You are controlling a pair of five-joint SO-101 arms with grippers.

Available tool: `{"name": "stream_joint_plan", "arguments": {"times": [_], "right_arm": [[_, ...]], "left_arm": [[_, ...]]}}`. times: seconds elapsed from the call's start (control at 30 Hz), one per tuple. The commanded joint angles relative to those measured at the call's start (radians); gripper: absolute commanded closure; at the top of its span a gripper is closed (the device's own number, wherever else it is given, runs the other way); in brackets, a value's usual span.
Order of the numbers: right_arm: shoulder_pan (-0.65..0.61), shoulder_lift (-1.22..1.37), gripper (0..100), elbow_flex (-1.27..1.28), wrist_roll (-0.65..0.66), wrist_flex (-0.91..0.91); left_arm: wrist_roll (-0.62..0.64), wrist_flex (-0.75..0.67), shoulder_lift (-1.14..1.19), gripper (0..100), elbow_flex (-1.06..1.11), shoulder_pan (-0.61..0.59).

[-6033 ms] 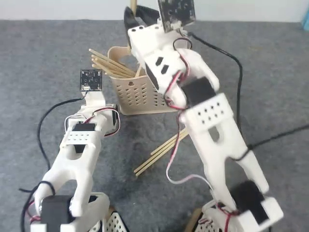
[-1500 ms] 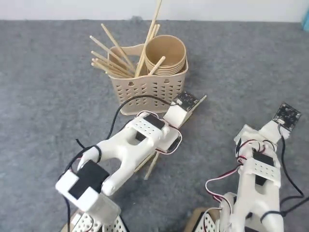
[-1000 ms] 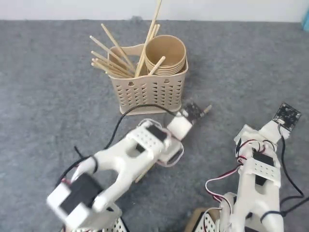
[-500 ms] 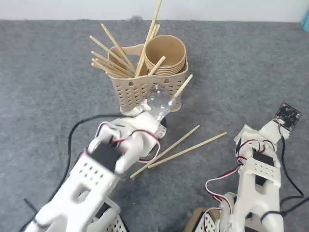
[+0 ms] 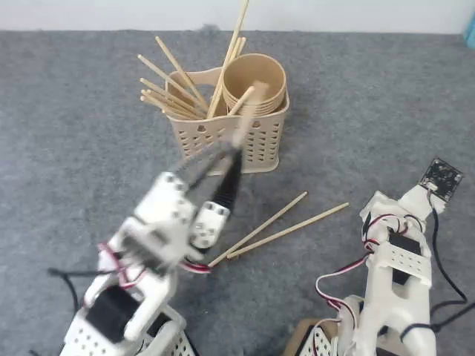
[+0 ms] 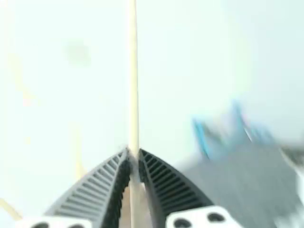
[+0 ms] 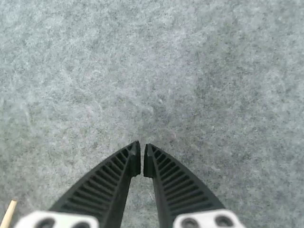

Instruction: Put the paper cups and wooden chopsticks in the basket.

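My left gripper (image 6: pixel 134 154) is shut on a wooden chopstick (image 6: pixel 132 80) that sticks straight out past its tips. In the high view the left gripper (image 5: pixel 227 157) is raised in front of the beige basket (image 5: pixel 265 145), and the held chopstick (image 5: pixel 249 111) points up toward the stacked paper cups (image 5: pixel 255 78) inside. Several chopsticks (image 5: pixel 168 96) lean in the basket's left part. Two more chopsticks (image 5: pixel 261 227) (image 5: pixel 291 230) lie on the grey mat in front. My right gripper (image 7: pixel 142 148) is shut on nothing, just above bare mat.
The right arm (image 5: pixel 399 259) is folded back at the lower right of the grey mat (image 5: pixel 386 111). A chopstick end (image 7: pixel 8 212) shows in the right wrist view. Open mat lies left and right of the basket.
The left arm took one chopstick off the mat, lifted it and swung it up toward the basket. Two chopsticks stayed on the mat. The right arm, over the basket 6 s ago, now rests folded.
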Motion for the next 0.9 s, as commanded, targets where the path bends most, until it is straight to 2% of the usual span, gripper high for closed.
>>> {"name": "stream_joint_plan", "arguments": {"times": [0.0, 0.17, 0.33, 0.43, 0.63, 0.8, 0.87], "right_arm": [[-0.016, -0.012, 95.8, -0.021, -0.009, -0.022], [-0.016, -0.012, 95.8, -0.021, -0.009, -0.022], [-0.016, -0.012, 95.8, -0.02, -0.009, -0.022], [-0.016, -0.012, 95.8, -0.02, -0.009, -0.022], [-0.015, -0.012, 95.8, -0.02, -0.009, -0.022], [-0.015, -0.012, 95.8, -0.021, -0.008, -0.022], [-0.015, -0.012, 95.8, -0.021, -0.008, -0.022]], "left_arm": [[-0.006, -0.169, 0.012, 99, -0.031, -0.078], [-0.006, -0.265, 0.187, 99, -0.11, -0.186], [-0.006, -0.466, 0.423, 99, -0.173, -0.292], [-0.006, -0.542, 0.577, 99, -0.205, -0.319], [0.009, -0.542, 0.733, 96, -0.217, -0.331], [0.23, -0.483, 0.735, 85, -0.202, -0.331], [0.256, -0.459, 0.735, 82, -0.203, -0.333]]}}
